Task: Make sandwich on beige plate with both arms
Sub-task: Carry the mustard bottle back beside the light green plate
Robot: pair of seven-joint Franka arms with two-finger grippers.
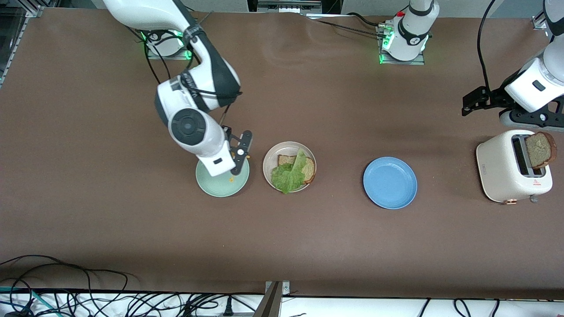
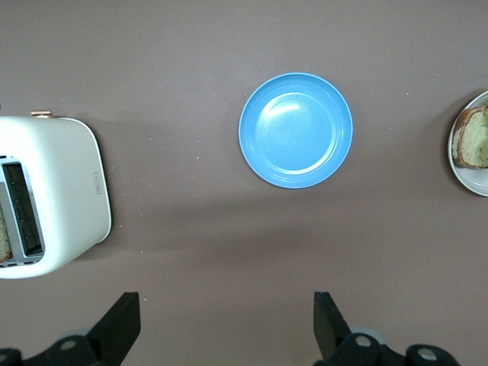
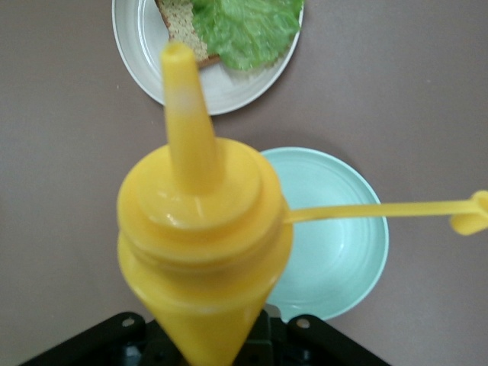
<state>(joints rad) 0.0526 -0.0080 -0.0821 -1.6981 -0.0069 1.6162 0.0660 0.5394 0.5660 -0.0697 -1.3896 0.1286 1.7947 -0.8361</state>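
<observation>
On the beige plate (image 1: 269, 165), mid-bench, one toast slice (image 1: 286, 160) and a lettuce leaf (image 1: 291, 174) are already laid. The second slice (image 1: 539, 149) is left standing in the toaster (image 1: 506, 171) at the left arm's end. A yellow squeeze bottle (image 3: 202, 244) is grasped by the right hand (image 1: 238, 158) over the mint-green plate (image 1: 220, 187). The left hand (image 2: 221, 324) is held released, above bare bench near the blue plate (image 2: 296, 130).

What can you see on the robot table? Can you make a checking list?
Surface: brown table.
Job's things: beige plate holds toast slice under lettuce leaf; second toast slice stands in white toaster.
Clutter: mint-green plate, blue plate.
Grippers: right gripper shut on yellow squeeze bottle over the mint-green plate; left gripper open, over bare table near the toaster.
Cables: black bundle along the camera-side edge.
Surroundings: other robot arm bases along the far edge.
</observation>
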